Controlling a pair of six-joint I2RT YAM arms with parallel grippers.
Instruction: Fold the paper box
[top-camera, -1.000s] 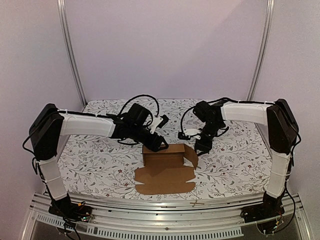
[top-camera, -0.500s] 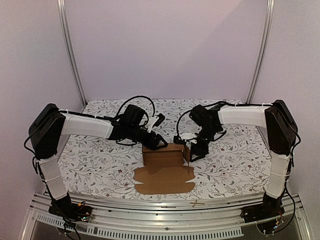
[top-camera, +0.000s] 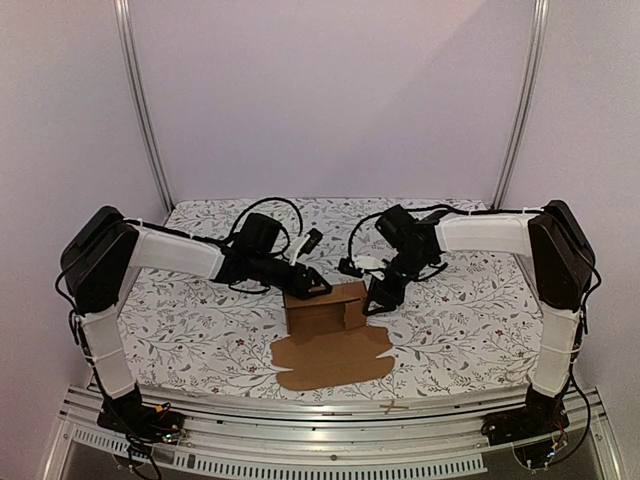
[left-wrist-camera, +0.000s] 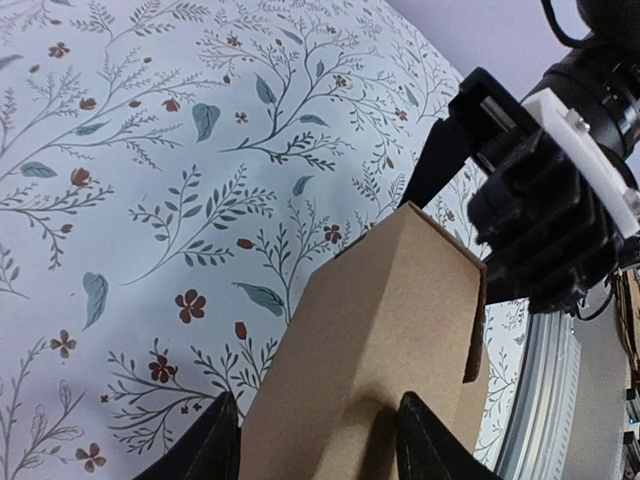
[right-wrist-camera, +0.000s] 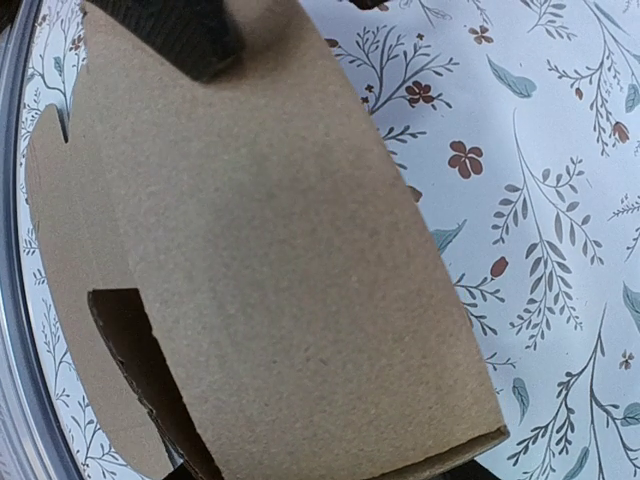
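The paper box (top-camera: 322, 308) is plain brown cardboard, part-folded and standing in mid-table, with a flat flap (top-camera: 335, 362) lying in front of it. My left gripper (top-camera: 308, 283) comes in from the left over its top rear edge. In the left wrist view the box (left-wrist-camera: 380, 330) fills the gap of the left gripper (left-wrist-camera: 320, 448), and both fingertips (left-wrist-camera: 215, 448) press on the cardboard. My right gripper (top-camera: 376, 297) is against the box's right end. In the right wrist view the box (right-wrist-camera: 280, 250) covers its fingers almost wholly.
A floral cloth (top-camera: 200, 320) covers the table. A metal rail (top-camera: 330, 410) runs along the near edge, and slanted frame posts (top-camera: 145, 110) stand at the back corners. The right arm's black wrist (left-wrist-camera: 530, 230) looms just beyond the box's far end.
The right gripper has moved left to the box's right end. The side flap that lay open to the right now stands folded against the box. The left jaws have narrowed.
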